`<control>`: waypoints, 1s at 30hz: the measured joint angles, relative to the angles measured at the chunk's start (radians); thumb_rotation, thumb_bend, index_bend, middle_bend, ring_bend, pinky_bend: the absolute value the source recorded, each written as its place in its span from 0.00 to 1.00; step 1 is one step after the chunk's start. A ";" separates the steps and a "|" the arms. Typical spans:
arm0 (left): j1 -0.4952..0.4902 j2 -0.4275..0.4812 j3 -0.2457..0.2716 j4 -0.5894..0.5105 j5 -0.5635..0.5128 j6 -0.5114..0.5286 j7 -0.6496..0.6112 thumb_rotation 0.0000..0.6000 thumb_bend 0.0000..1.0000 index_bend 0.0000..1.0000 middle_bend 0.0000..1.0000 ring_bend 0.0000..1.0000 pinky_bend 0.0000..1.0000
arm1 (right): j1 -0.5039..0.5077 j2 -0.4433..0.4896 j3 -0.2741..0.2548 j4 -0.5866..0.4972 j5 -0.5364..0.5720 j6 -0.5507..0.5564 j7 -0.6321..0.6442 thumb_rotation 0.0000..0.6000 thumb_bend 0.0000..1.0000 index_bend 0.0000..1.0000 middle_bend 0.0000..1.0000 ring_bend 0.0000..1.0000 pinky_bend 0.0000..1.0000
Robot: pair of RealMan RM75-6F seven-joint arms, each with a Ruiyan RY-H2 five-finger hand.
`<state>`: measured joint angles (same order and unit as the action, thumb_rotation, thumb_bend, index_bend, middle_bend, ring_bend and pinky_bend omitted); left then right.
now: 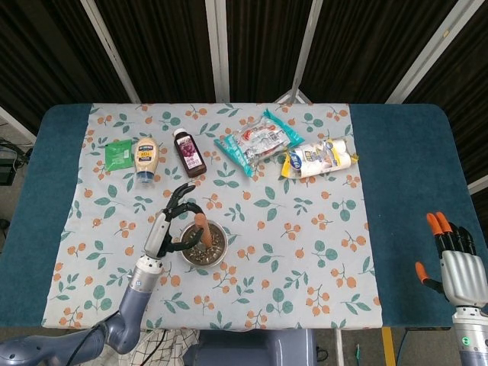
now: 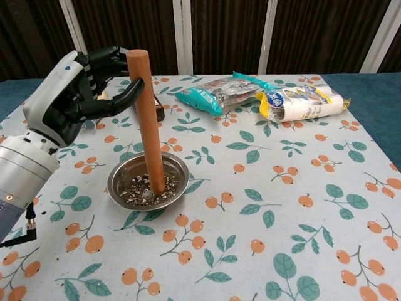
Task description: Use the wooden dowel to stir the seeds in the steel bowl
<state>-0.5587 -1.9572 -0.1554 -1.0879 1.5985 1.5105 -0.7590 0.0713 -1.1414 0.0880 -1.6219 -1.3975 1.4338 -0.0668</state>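
Observation:
A steel bowl with dark seeds sits on the flowered cloth, left of the middle. A wooden dowel stands in it, lower end in the seeds and top leaning left. My left hand holds the dowel near its top, thumb pressed on its side and fingers curled behind it. In the head view the same left hand is beside the bowl, with the dowel seen end on. My right hand hangs off the table's right front corner, fingers apart and holding nothing.
Along the far side lie a green packet, a mayonnaise bottle, a dark sauce bottle, a snack bag and a wrapped roll pack. Blue table cover flanks the cloth.

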 measured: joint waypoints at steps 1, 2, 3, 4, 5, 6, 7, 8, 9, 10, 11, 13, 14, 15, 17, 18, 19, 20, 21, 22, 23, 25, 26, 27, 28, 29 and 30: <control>-0.001 0.001 -0.001 -0.003 0.001 0.001 0.000 1.00 0.76 0.65 0.56 0.11 0.01 | 0.000 0.000 0.000 0.000 0.000 0.001 0.000 1.00 0.37 0.00 0.00 0.00 0.00; -0.002 0.002 -0.002 -0.007 0.002 0.002 0.000 1.00 0.76 0.65 0.56 0.11 0.01 | 0.000 0.000 0.001 0.000 0.000 0.002 0.000 1.00 0.37 0.00 0.00 0.00 0.00; -0.004 0.003 -0.003 -0.014 0.005 0.004 0.002 1.00 0.76 0.65 0.56 0.11 0.01 | 0.000 0.000 0.001 0.001 -0.001 0.003 0.001 1.00 0.37 0.00 0.00 0.00 0.00; -0.005 0.004 -0.004 -0.020 0.007 0.006 0.004 1.00 0.76 0.65 0.56 0.11 0.01 | -0.001 0.000 0.001 0.001 -0.001 0.004 0.001 1.00 0.37 0.00 0.00 0.00 0.00; -0.007 0.006 -0.006 -0.028 0.011 0.010 0.007 1.00 0.76 0.65 0.56 0.11 0.01 | -0.001 0.000 0.001 0.001 -0.002 0.005 0.002 1.00 0.37 0.00 0.00 0.00 0.00; -0.010 0.009 -0.008 -0.041 0.017 0.014 0.013 1.00 0.76 0.65 0.56 0.11 0.01 | -0.002 0.001 0.001 0.000 -0.002 0.006 0.003 1.00 0.37 0.00 0.00 0.00 0.00; -0.013 0.012 -0.010 -0.053 0.020 0.016 0.019 1.00 0.76 0.65 0.56 0.11 0.01 | -0.002 0.001 0.001 0.000 -0.002 0.006 0.005 1.00 0.37 0.00 0.00 0.00 0.00; -0.014 0.015 -0.011 -0.066 0.024 0.018 0.026 1.00 0.76 0.65 0.56 0.11 0.01 | -0.002 0.001 0.002 -0.001 -0.002 0.007 0.005 1.00 0.37 0.00 0.00 0.00 0.00; -0.017 0.020 -0.013 -0.081 0.027 0.021 0.035 1.00 0.76 0.65 0.56 0.11 0.01 | -0.002 0.002 0.002 -0.001 -0.003 0.008 0.005 1.00 0.37 0.00 0.00 0.00 0.00; -0.018 0.024 -0.014 -0.092 0.030 0.023 0.042 1.00 0.76 0.65 0.56 0.11 0.01 | -0.002 0.002 0.002 -0.001 -0.003 0.008 0.006 1.00 0.37 0.00 0.00 0.00 0.00; -0.019 0.029 -0.014 -0.102 0.034 0.026 0.050 1.00 0.76 0.65 0.56 0.11 0.01 | -0.002 0.002 0.002 -0.001 -0.003 0.007 0.007 1.00 0.37 0.00 0.00 0.00 0.00; -0.021 0.039 -0.015 -0.115 0.036 0.026 0.062 1.00 0.76 0.65 0.56 0.11 0.01 | -0.002 0.003 0.001 -0.002 -0.002 0.006 0.009 1.00 0.37 0.00 0.00 0.00 0.00; -0.021 0.040 -0.014 -0.116 0.035 0.025 0.063 1.00 0.76 0.65 0.56 0.11 0.01 | -0.002 0.003 0.001 -0.002 -0.002 0.005 0.009 1.00 0.37 0.00 0.00 0.00 0.00; -0.020 0.041 -0.013 -0.115 0.033 0.022 0.063 1.00 0.76 0.65 0.56 0.11 0.01 | -0.002 0.003 0.001 -0.002 -0.002 0.005 0.009 1.00 0.37 0.00 0.00 0.00 0.00; -0.019 0.041 -0.011 -0.111 0.029 0.018 0.062 1.00 0.76 0.65 0.56 0.11 0.01 | -0.001 0.003 0.002 -0.002 -0.002 0.004 0.009 1.00 0.37 0.00 0.00 0.00 0.00; -0.018 0.040 -0.010 -0.108 0.027 0.017 0.060 1.00 0.76 0.65 0.56 0.11 0.01 | -0.001 0.003 0.002 -0.002 -0.001 0.004 0.009 1.00 0.37 0.00 0.00 0.00 0.00; -0.018 0.038 -0.009 -0.105 0.025 0.016 0.058 1.00 0.76 0.65 0.56 0.11 0.01 | -0.001 0.003 0.002 -0.002 -0.001 0.003 0.009 1.00 0.37 0.00 0.00 0.00 0.00; -0.017 0.036 -0.008 -0.102 0.024 0.015 0.056 1.00 0.76 0.65 0.56 0.11 0.01 | 0.000 0.003 0.002 -0.001 0.000 0.002 0.008 1.00 0.37 0.00 0.00 0.00 0.00; -0.016 0.034 -0.006 -0.097 0.023 0.014 0.054 1.00 0.76 0.65 0.56 0.11 0.01 | 0.000 0.003 0.002 -0.001 0.000 0.001 0.008 1.00 0.37 0.00 0.00 0.00 0.00; -0.015 0.032 -0.004 -0.092 0.022 0.013 0.052 1.00 0.76 0.65 0.56 0.11 0.01 | 0.000 0.003 0.002 -0.001 0.001 0.000 0.008 1.00 0.37 0.00 0.00 0.00 0.00; -0.014 0.029 -0.001 -0.087 0.020 0.011 0.050 1.00 0.76 0.65 0.56 0.11 0.01 | 0.001 0.002 0.002 -0.001 0.001 -0.001 0.008 1.00 0.37 0.00 0.00 0.00 0.00; -0.011 0.022 0.003 -0.073 0.018 0.011 0.040 1.00 0.76 0.65 0.56 0.11 0.01 | 0.001 0.002 0.002 -0.001 0.002 -0.002 0.007 1.00 0.37 0.00 0.00 0.00 0.00; -0.010 0.020 0.004 -0.067 0.017 0.012 0.036 1.00 0.76 0.65 0.56 0.11 0.01 | 0.002 0.001 0.002 0.000 0.002 -0.002 0.007 1.00 0.37 0.00 0.00 0.00 0.00; -0.008 0.016 0.005 -0.061 0.016 0.012 0.030 1.00 0.76 0.65 0.56 0.11 0.01 | 0.002 0.001 0.002 0.000 0.003 -0.002 0.007 1.00 0.37 0.00 0.00 0.00 0.00; -0.006 0.015 0.006 -0.056 0.014 0.013 0.027 1.00 0.76 0.65 0.56 0.11 0.02 | 0.002 0.001 0.002 0.000 0.003 -0.002 0.006 1.00 0.37 0.00 0.00 0.00 0.00; -0.004 0.013 0.007 -0.053 0.012 0.013 0.025 1.00 0.76 0.65 0.56 0.11 0.02 | 0.002 0.001 0.002 0.000 0.003 -0.002 0.006 1.00 0.37 0.00 0.00 0.00 0.00; -0.001 0.011 0.008 -0.050 0.010 0.014 0.022 1.00 0.76 0.65 0.56 0.11 0.02 | 0.002 0.001 0.002 -0.001 0.002 -0.001 0.005 1.00 0.37 0.00 0.00 0.00 0.00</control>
<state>-0.5601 -1.9460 -0.1477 -1.1376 1.6086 1.5245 -0.7371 0.0730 -1.1406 0.0900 -1.6224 -1.3954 1.4324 -0.0615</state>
